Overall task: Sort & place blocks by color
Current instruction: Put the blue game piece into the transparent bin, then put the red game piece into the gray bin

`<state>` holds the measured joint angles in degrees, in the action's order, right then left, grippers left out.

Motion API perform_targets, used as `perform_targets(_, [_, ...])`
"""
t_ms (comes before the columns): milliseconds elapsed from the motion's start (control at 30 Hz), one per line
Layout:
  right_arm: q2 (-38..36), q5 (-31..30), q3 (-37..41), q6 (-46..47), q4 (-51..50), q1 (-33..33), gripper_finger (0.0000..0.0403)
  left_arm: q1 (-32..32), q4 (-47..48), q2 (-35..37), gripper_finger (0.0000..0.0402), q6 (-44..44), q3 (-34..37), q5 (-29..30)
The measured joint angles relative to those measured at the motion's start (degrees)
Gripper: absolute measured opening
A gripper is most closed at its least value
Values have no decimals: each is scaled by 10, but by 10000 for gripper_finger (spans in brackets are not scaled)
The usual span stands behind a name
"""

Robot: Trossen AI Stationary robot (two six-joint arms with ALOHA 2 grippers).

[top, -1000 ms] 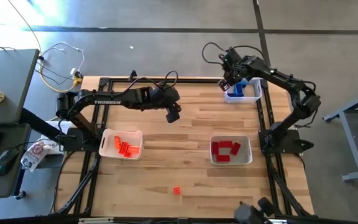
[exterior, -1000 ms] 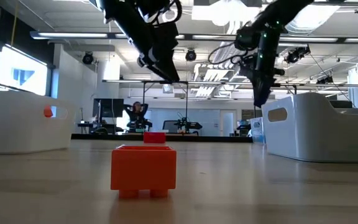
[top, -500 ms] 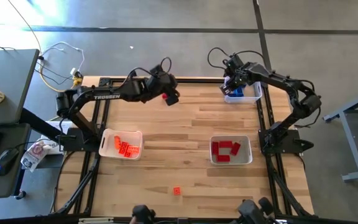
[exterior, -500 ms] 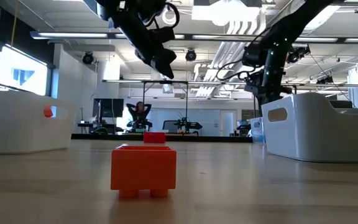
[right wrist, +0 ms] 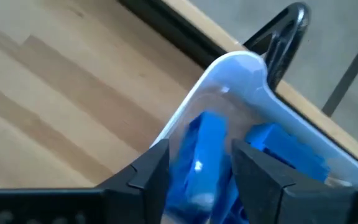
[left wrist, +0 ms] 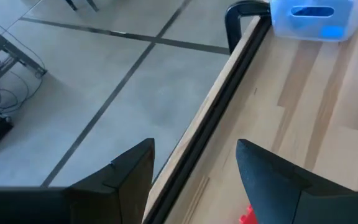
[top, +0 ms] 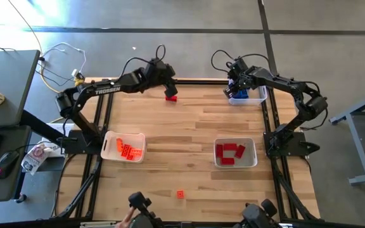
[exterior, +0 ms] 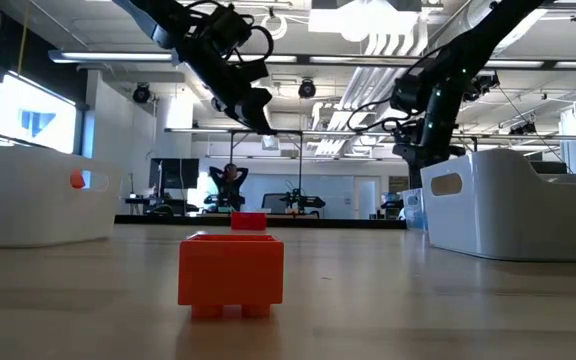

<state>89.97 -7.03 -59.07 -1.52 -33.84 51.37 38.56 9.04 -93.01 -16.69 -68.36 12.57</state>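
A red block (top: 171, 97) rests flat on the table near the far edge; it also shows as the red block (exterior: 249, 220) and the red block (left wrist: 247, 216). My left gripper (top: 165, 81) hangs open above and just beyond it, seen as my left gripper (left wrist: 194, 168). An orange block (top: 180, 194) lies upside down on its studs near the near edge, large in the low view as the orange block (exterior: 230, 275). My right gripper (top: 236, 85) is over the blue blocks' tray (top: 253, 96), with a blue block (right wrist: 202, 152) between its fingers. My right gripper has the blue block's long sides (right wrist: 188, 155) between its two fingers, coming from above and pointing down into the tray. The block stands on end in the gap, above the other blue blocks. The picture is smeared, so the exact contact cannot be told.
A white tray with orange blocks (top: 123, 146) sits on the left, and a white tray with red blocks (top: 235, 152) on the right. The table's dark frame rail (left wrist: 229, 99) runs along the far edge under my left gripper. Bare wood lies between the trays.
My left gripper has swung from the table's middle toward the far edge and a little left, uncovering the red block, which has stayed where it was. My right gripper has shifted slightly over the blue tray.
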Motion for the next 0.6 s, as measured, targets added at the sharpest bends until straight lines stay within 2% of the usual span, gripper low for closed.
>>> perform_targets(200, [0,-15,-1,0,4,0,184,20,1,0,211,-20,0,-21])
perform_targets(600, [0,-9,-91,17,-56,0,185,22,2,0,211,-90,0,-31])
